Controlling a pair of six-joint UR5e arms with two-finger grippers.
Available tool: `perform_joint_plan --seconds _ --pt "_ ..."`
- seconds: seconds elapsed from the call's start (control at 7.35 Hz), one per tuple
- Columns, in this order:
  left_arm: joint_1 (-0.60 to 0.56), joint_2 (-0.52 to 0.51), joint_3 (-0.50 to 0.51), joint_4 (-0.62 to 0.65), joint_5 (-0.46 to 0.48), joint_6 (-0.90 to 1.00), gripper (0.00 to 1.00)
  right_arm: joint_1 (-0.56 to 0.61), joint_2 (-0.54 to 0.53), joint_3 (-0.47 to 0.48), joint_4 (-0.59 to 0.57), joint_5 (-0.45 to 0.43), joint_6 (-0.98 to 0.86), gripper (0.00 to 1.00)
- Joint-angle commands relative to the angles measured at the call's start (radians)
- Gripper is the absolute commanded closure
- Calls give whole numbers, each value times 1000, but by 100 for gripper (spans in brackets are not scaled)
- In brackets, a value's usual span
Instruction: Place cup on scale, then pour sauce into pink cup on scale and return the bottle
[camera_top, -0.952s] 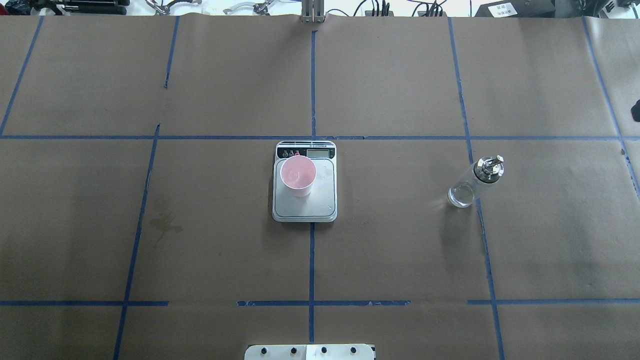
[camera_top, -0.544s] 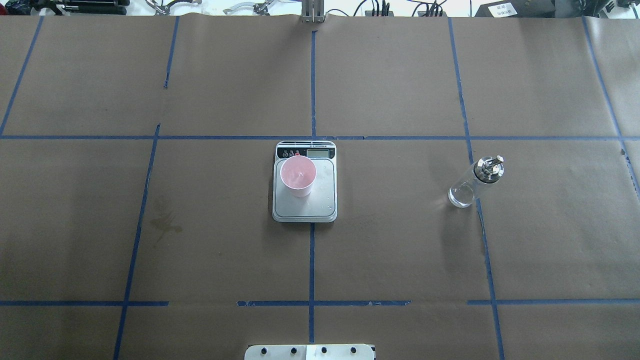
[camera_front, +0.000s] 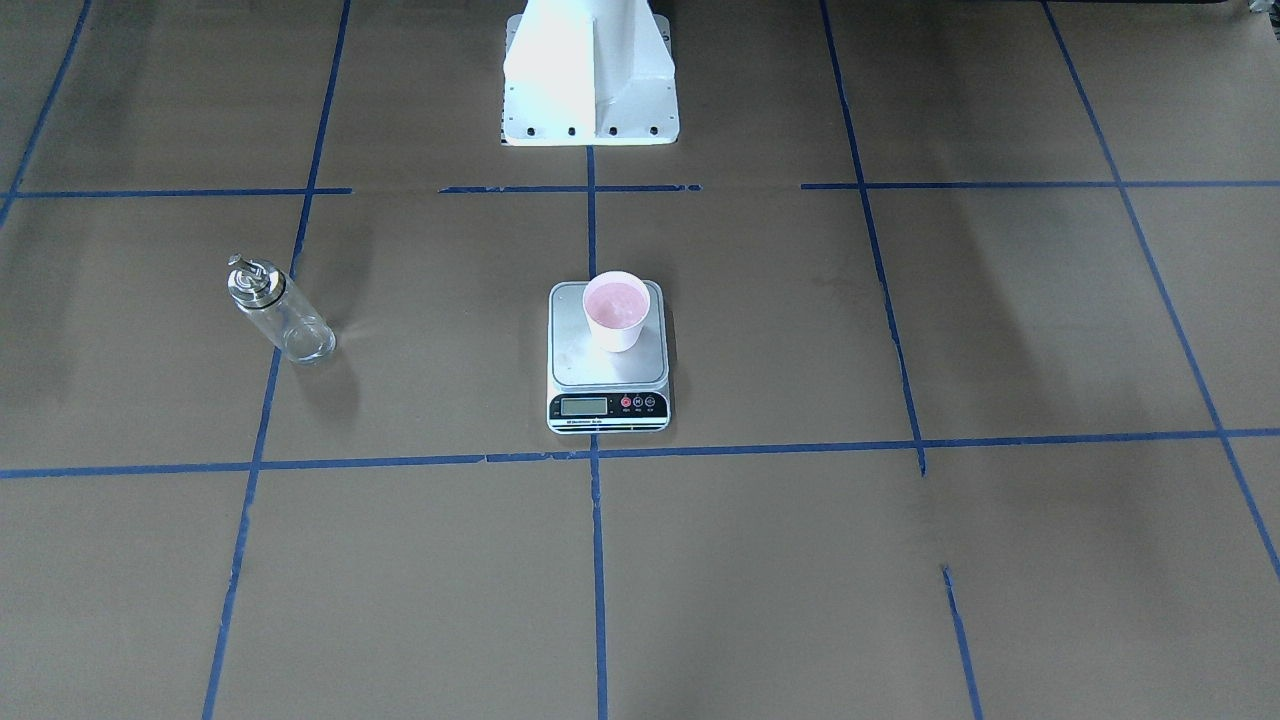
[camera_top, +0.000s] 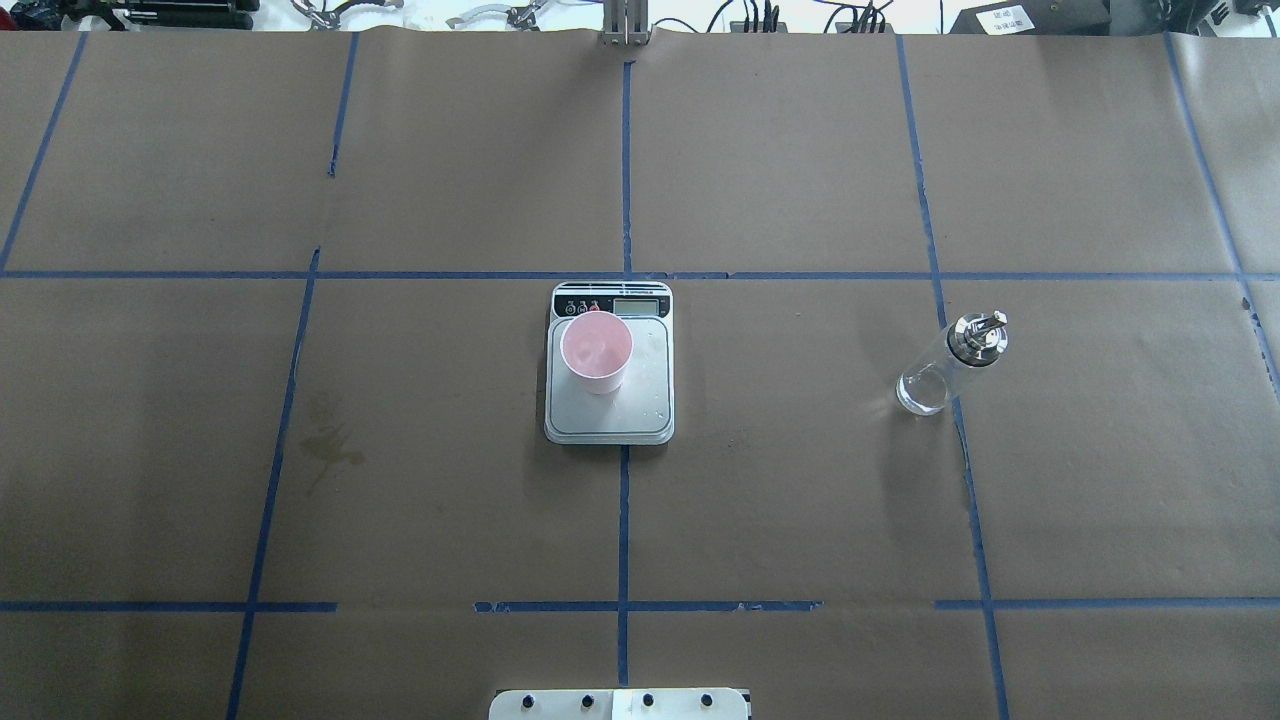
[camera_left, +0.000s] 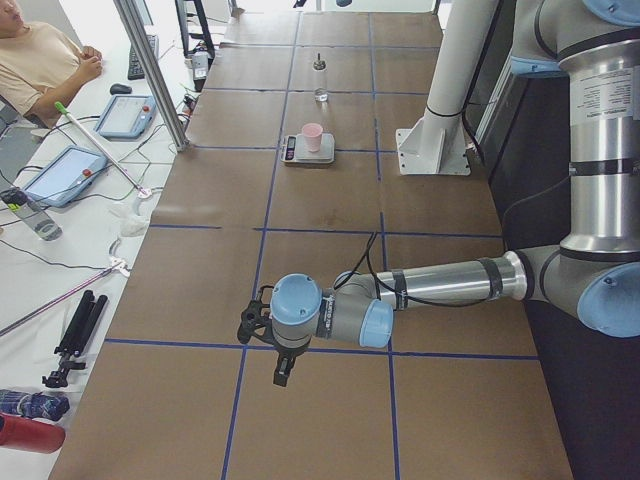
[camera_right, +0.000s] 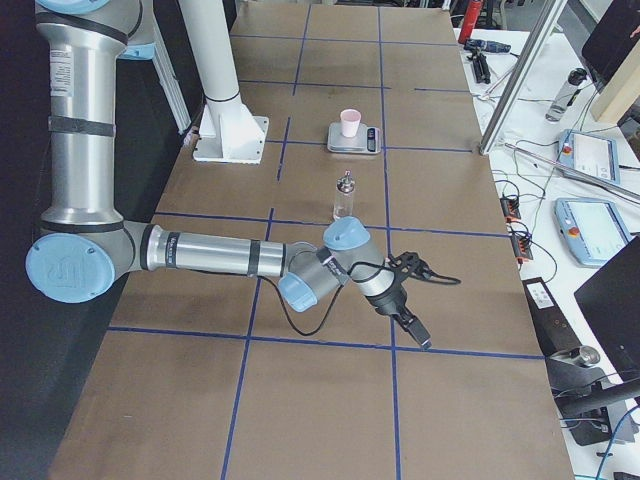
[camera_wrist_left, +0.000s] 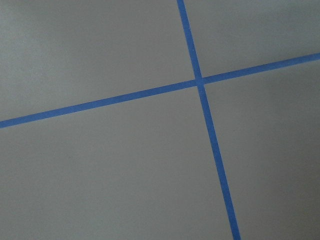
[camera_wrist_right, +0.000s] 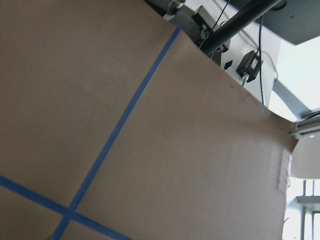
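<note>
The pink cup (camera_top: 596, 352) stands upright on the far-left part of the scale's (camera_top: 645, 405) silver platform, with pale liquid inside; it also shows in the front view (camera_front: 616, 308). The clear glass bottle (camera_top: 945, 365) with its silver cap stands upright on the table to the scale's right, apart from everything. Neither gripper shows in the overhead or front views. The left gripper (camera_left: 282, 366) hangs well above the table far from the scale. The right gripper (camera_right: 412, 326) is beyond the bottle, also well above the table. I cannot tell whether either is open or shut.
Brown paper with blue tape lines (camera_top: 624, 520) covers the table. The robot's white base (camera_front: 590, 70) stands in front of the scale. A faint stain (camera_top: 330, 445) lies left of the scale. A person (camera_left: 40, 60) and tablets sit at a side desk.
A dark part at the overhead view's right edge one second ago has left the view. Cup, scale and bottle have not moved.
</note>
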Motion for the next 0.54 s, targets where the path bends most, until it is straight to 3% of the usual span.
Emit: perform_joint_plan --seconds 0.0,0.14,0.27,0.41 --pt "-2 7 7 -25 1 0 0 101 -7 51 -346 238 28 0" --pt "0 16 7 -41 1 0 0 95 -8 51 -564 238 28 0" --pt "0 17 15 -47 1 0 0 93 70 62 -810 252 31 0" --pt "0 18 19 -47 1 0 0 90 96 62 -964 281 36 0"
